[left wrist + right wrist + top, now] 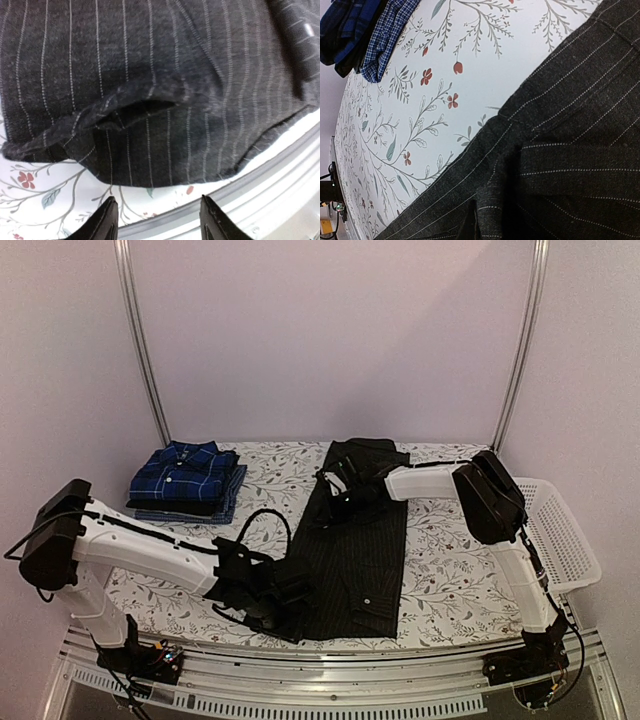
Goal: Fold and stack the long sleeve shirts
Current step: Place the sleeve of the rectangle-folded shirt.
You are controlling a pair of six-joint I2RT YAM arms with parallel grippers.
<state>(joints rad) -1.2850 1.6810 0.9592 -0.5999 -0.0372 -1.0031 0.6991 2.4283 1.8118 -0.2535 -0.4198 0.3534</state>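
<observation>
Blue plaid tops the folded stack (pixel 185 480), well left of the pinstripe shirt (pixel 355 550), which lies spread lengthwise, near edge to far. Just off that shirt's near-left hem I see my left gripper (pixel 157 200), fingers apart, nothing between them. My right gripper (pixel 340 488) is pinched on the cloth near its left edge. Right of the shirt stands the basket (pixel 560 535).

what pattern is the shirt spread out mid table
Black shirt with fine pale pinstripes; clearest in left wrist view.
</observation>
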